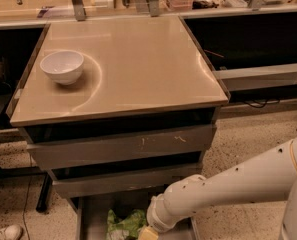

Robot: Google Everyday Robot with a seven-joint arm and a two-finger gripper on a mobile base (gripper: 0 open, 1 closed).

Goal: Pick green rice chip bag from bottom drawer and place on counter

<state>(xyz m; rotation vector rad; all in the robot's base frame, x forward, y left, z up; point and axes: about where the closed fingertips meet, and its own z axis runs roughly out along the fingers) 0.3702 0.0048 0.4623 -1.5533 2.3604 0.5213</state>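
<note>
The green rice chip bag lies crinkled in the open bottom drawer at the lower edge of the camera view. My white arm reaches in from the right and down into that drawer. The gripper is at the very bottom edge, just right of the bag, with only its tan base showing. The counter is the glossy beige top above the drawers.
A white bowl stands on the counter's left side. Two shut grey drawers sit above the open one. Dark shelving flanks the unit on both sides. A shoe and a cable lie on the speckled floor at left.
</note>
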